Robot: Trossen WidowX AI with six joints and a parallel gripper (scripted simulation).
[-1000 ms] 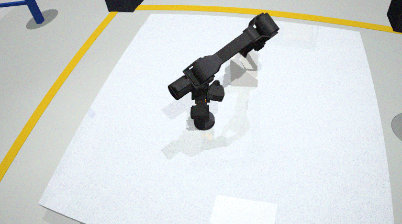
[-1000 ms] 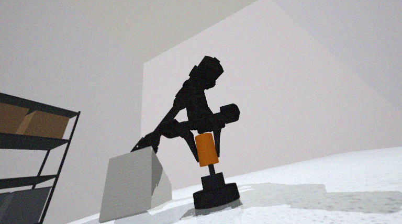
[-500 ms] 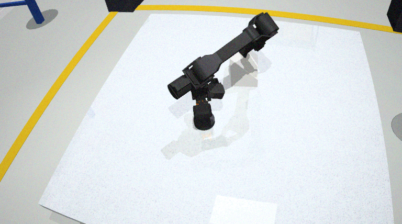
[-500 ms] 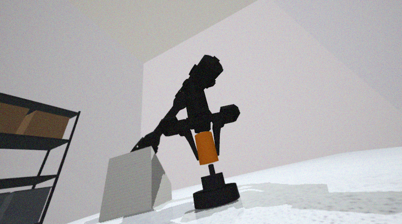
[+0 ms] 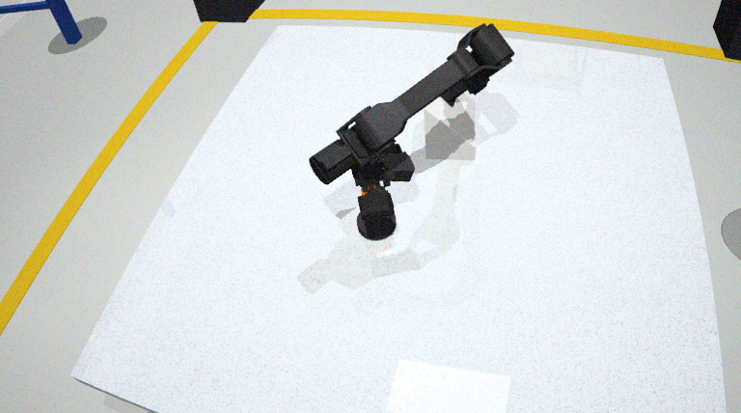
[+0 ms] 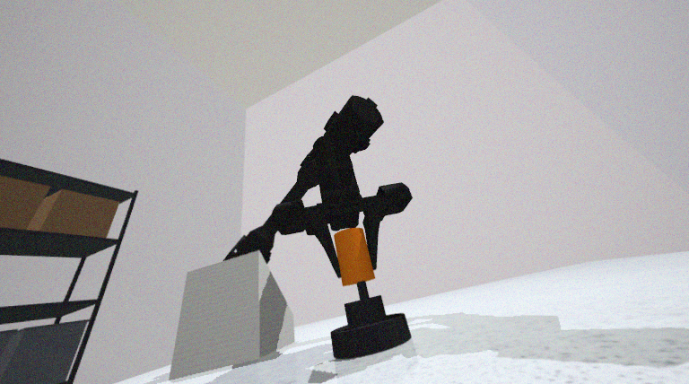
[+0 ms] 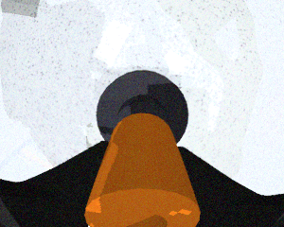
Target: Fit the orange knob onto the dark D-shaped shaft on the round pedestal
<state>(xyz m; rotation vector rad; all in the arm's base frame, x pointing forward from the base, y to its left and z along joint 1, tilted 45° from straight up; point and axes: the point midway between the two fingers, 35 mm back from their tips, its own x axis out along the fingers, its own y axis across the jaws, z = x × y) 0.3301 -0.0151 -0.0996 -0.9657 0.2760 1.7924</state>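
Observation:
The orange knob (image 6: 354, 257) (image 7: 143, 161) is upright between the fingers of my gripper (image 6: 357, 272), which is shut on it. In the top view only slivers of orange show behind the gripper's black parts. The dark shaft (image 6: 361, 290) shows as a short length between the knob's lower end and the raised collar of the round pedestal (image 6: 370, 337) (image 7: 111, 96) (image 5: 376, 232). The knob's lower end is at the shaft's top, with a gap above the pedestal. Whether the shaft's tip is inside the hole, and where the flat sides point, is hidden.
A grey block (image 6: 218, 316) (image 5: 450, 138) stands behind the pedestal, beneath the arm. The arm (image 5: 431, 86) reaches over it from the back right. The white table top (image 5: 546, 277) carries shadows and reflections. A shelf rack (image 6: 101, 293) stands far off at the left in the exterior view.

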